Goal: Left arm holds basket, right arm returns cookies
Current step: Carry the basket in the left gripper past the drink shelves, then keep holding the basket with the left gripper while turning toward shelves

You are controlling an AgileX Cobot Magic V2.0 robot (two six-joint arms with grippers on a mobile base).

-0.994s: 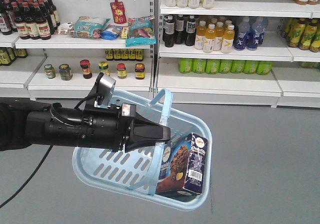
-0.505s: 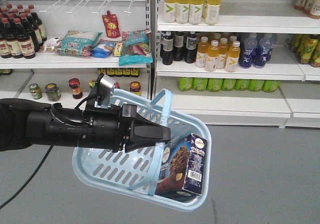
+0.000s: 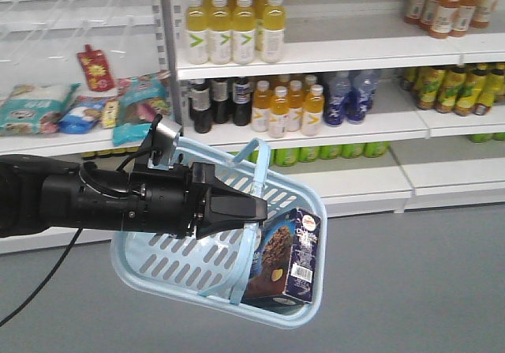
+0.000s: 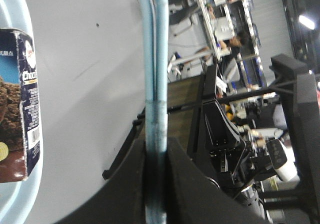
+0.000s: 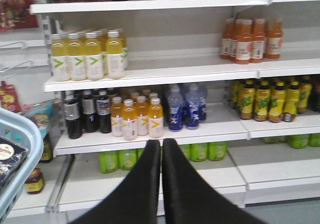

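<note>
Shelves (image 3: pixel 331 51) are drifting left; your left gripper (image 3: pixel 256 208) is clamping the basket (image 3: pixel 150 270) by its handle (image 4: pixel 155 58), right gripper (image 5: pixel 161 149) pinched empty, cookies (image 3: pixel 286 260) unreturned at the basket's four o'clock.

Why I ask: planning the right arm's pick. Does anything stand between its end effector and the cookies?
Only the basket's rim lies between the right end effector and the cookies, which sit at the right wrist view's left edge. Nothing else visible intervenes.

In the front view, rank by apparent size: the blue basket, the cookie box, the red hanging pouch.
Basket, largest.
Cookie box, next.
Red pouch, smallest, but it hangs farther back, so that may be distance.
</note>
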